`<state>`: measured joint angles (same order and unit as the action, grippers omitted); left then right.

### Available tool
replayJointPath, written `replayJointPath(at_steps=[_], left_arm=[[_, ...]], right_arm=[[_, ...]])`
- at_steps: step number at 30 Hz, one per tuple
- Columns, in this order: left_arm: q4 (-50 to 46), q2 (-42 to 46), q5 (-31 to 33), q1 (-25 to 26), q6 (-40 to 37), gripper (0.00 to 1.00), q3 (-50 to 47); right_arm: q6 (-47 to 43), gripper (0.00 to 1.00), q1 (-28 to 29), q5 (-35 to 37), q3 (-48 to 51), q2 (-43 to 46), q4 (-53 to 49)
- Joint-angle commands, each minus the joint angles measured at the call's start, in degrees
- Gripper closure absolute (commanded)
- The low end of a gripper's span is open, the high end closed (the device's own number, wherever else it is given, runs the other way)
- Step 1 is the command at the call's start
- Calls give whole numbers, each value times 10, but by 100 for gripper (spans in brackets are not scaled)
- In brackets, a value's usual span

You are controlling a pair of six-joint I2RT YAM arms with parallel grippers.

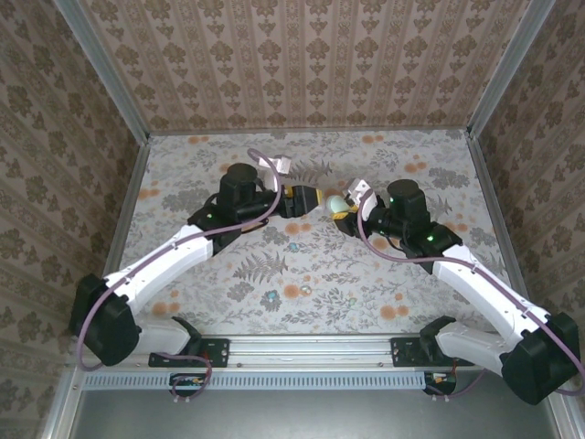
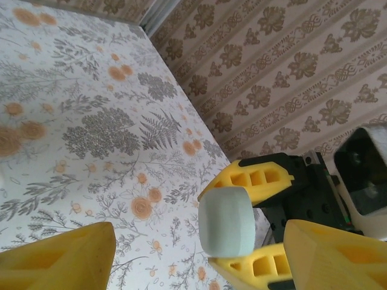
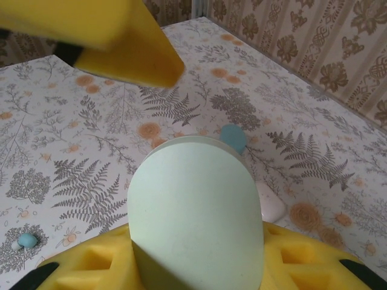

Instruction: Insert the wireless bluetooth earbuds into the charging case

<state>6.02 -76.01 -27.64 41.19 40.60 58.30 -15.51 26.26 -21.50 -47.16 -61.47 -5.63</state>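
A pale green charging case (image 1: 336, 203) hangs above the middle of the table, and my right gripper (image 1: 344, 212) is shut on it. In the left wrist view the case (image 2: 227, 220) sits between the right gripper's holed yellow fingers (image 2: 260, 178). My left gripper (image 2: 200, 223) stands open just in front of it, a finger on each side, touching nothing. In the right wrist view the case (image 3: 196, 211) is held between the two fingers, one on its left and one on its right. Tiny earbuds lie on the table: teal ones (image 1: 292, 247) (image 1: 270, 295) and a whitish one (image 1: 306, 291).
Behind the case, the right wrist view shows a teal bud (image 3: 233, 137), a whitish rounded piece (image 3: 270, 202) and a small teal-and-white pair (image 3: 24, 241) on the floral tablecloth. Patterned walls (image 1: 302, 64) close the table on three sides.
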Motion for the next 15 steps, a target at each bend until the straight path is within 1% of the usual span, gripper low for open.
replayJointPath(at_steps=[1,8,11,13,15], left_arm=[[0,-21,-21,11,8,27,29],[-2,-51,-40,26,-1,31,50],[-7,-59,-43,27,-10,38,57],[-19,-64,-44,28,-20,39,65],[-25,-65,-47,27,-26,44,66]], right_arm=[[-10,66,9,-15,8,14,34],[-1,66,12,-21,7,12,45],[-2,65,13,-25,6,14,46],[-3,65,13,-25,5,13,47],[-1,65,13,-24,2,11,46]])
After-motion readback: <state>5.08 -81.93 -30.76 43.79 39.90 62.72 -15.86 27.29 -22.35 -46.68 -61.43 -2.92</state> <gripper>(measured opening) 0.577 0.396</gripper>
